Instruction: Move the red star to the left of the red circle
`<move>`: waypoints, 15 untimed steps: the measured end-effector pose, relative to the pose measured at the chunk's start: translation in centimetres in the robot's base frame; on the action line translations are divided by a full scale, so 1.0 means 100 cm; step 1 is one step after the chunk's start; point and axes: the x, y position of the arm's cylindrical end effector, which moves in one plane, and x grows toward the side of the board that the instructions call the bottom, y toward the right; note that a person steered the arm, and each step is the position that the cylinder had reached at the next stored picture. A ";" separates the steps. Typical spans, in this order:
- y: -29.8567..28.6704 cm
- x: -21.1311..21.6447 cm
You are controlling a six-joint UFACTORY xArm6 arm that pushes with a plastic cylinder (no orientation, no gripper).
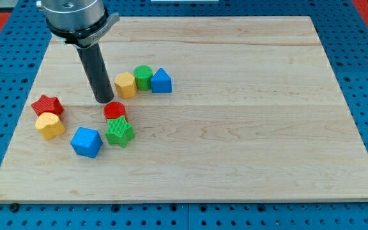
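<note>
The red star (46, 105) lies near the board's left edge, touching the yellow block (50, 125) just below it. The red circle (114, 110) lies to the star's right, near the middle left of the board, touching the green star (119, 132) below it. My tip (103, 101) stands just above and left of the red circle, close to it or touching it, and well to the right of the red star.
A blue cube (85, 142) lies below, between the yellow block and the green star. A row of a yellow hexagon (125, 84), a green circle (143, 77) and a blue block (161, 80) sits to the tip's right. The wooden board (235, 128) lies on a blue pegboard.
</note>
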 end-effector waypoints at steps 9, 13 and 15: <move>-0.138 0.020; -0.103 0.008; -0.155 0.038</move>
